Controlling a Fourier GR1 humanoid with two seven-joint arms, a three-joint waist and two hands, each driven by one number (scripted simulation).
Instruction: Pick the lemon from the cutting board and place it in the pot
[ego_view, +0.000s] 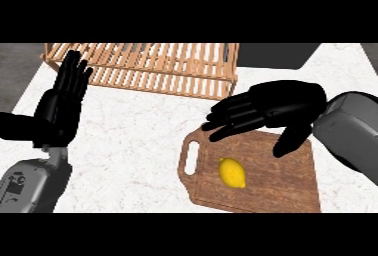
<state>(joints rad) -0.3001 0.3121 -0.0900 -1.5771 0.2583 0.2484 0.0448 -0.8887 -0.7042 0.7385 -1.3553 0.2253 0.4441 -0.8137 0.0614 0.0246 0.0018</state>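
Lemon, small, yellow and oval (232, 172), is lying untouched on the brown wooden cutting board (284, 187), and being rounded it is risking a roll away if the fingers close off-centre. Going left to right: the black left hand (59, 107) is resting open with fingers up, the slatted wooden rack (162, 67) is sitting behind, and the black right hand (269, 112) is hovering over the board's far edge, fingers spread and relaxed, holding nothing. Nothing is blocking the lemon, though no pot is showing.

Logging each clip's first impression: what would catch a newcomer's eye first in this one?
The yellow lemon on the wooden cutting board at lower right stands out most. The right robot hand hovers open over the board's far edge, above the lemon. At left, the left robot hand rests open, fingers up, before a slatted wooden rack.
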